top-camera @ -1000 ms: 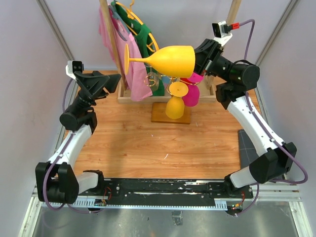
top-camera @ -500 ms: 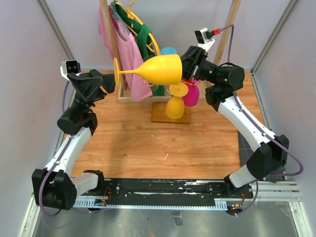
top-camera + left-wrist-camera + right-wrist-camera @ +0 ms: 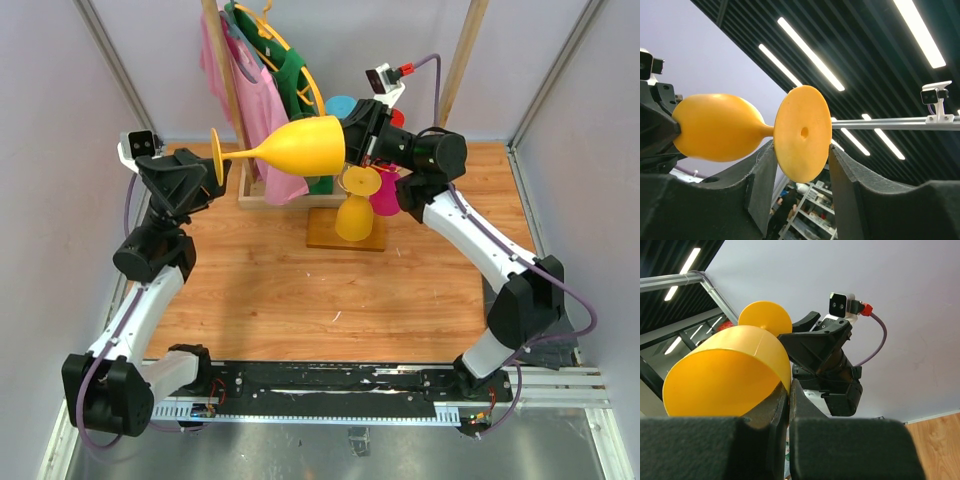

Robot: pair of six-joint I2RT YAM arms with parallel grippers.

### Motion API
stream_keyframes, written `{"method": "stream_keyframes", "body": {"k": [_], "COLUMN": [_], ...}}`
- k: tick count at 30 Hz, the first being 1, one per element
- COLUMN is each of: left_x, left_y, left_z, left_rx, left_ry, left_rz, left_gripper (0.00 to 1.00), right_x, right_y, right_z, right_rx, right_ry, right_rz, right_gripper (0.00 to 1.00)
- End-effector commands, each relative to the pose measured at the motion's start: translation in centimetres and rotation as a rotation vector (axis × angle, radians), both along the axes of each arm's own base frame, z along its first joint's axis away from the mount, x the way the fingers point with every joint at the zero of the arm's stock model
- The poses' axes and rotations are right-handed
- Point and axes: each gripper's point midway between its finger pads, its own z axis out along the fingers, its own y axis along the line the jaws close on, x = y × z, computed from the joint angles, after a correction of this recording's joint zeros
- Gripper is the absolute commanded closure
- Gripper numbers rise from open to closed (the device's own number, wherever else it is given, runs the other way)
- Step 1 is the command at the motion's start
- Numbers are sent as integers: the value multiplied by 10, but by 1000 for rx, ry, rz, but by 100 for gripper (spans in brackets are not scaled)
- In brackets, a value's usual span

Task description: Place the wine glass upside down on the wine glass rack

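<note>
Top external: right jaws pinch sideways yellow wine glass; left jaws open.

Robotics lab — panel-walled cell, strip lights, rail-mounted camera.

Two yellow glasses are counted: the wine glass, held above the far edge of the desk, and a second yellow glass hung on the one wine glass rack. One pink glass and one partly hidden blue glass are seen. Two garments are counted, a pink garment and a green garment, and two tools, the left tool and the right tool.
</note>
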Motion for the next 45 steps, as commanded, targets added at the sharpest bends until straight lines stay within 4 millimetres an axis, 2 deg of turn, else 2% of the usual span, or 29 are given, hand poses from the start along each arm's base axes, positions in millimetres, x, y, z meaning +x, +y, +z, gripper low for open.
{"method": "stream_keyframes", "body": {"k": [1, 9, 11, 15, 20, 27, 34, 37, 41, 45], "left_x": [-55, -57, -59, -61, -67, -79, -79, -78, -76, -61], "left_y": [13, 15, 14, 15, 17, 21, 22, 22, 18, 7], "left_z": [5, 6, 7, 10, 15, 34, 45, 50, 56, 54], "left_rx": [-66, -77, -75, -79, -91, -108, -119, -116, -97, -32], "left_ry": [-127, -126, -133, -143, -169, -239, -264, -271, -288, -250], "left_rz": [-134, -139, -139, -140, -142, -150, -149, -145, -121, -58], "left_gripper": [55, 73, 80, 99, 100, 100, 100, 100, 100, 100], "right_x": [-14, -14, -14, -14, -16, -20, -21, -17, -8, -11], "right_y": [-5, 3, 3, 3, 2, -11, -29, -47, -81, -110], "right_z": [25, 21, 21, 22, 22, 26, 21, 16, 11, 17], "right_rx": [79, 74, 71, 69, 66, 60, 45, 35, 22, -17], "right_ry": [-79, -68, -69, -72, -74, -94, -99, -93, -90, -125], "right_rz": [10, 30, 31, 31, 32, 2, -36, -87, -196, -310], "right_gripper": [99, 99, 99, 99, 97, 62, 52, 48, 46, 43]}}
